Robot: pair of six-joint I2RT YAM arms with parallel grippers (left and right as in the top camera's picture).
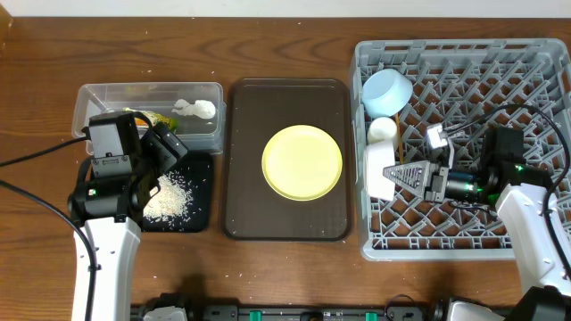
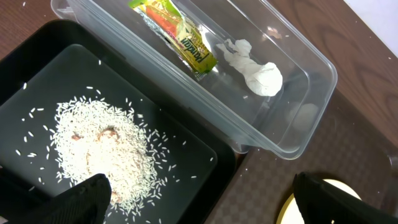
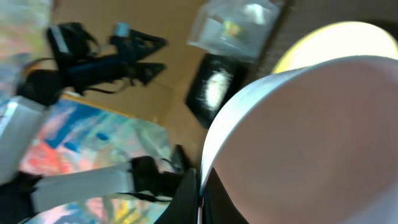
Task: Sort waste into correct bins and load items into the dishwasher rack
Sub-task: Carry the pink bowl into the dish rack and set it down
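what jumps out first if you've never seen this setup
The yellow plate sits alone on the brown tray at centre. Next come the grey rack on the right, where the right gripper pinches a pale bowl on edge, and the white rice heaped in the black tray on the left.

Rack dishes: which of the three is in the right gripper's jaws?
The pale pink-white bowl, its rim in the right gripper's jaws. The light blue bowl and small white cup lie free farther back.
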